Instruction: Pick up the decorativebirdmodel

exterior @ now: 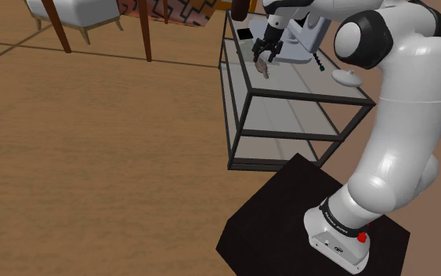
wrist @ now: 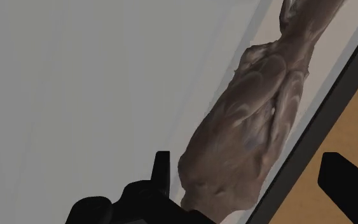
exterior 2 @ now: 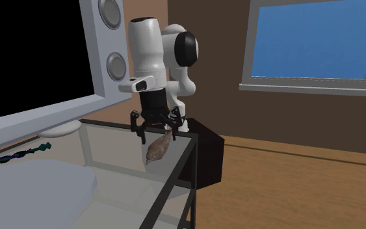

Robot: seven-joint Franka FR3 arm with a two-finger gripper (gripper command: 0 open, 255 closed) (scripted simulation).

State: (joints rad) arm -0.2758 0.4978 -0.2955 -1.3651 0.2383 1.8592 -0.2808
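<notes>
**Desk:** Shoulder view: the gripper (exterior: 262, 52) hangs over the bird (exterior: 265, 70) on the shelf (exterior: 309, 96) top.

**Field:** Second exterior view: the bird (exterior 2: 158, 148) lies by the rim, seemingly untouched.

**Desk:** Wrist view: fingers (wrist: 162, 170) stand apart, the bird between them, one finger out past the rim.

**Field:** The risk: a skewed close could nudge the bird off the edge.

The bird model (exterior: 265, 70) lies on the rack (exterior: 289, 94) top, beneath the end effector (exterior: 262, 56).

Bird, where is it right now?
In the shoulder view, the bird lies on the top glass shelf, near its left edge, right under the open gripper.
</notes>
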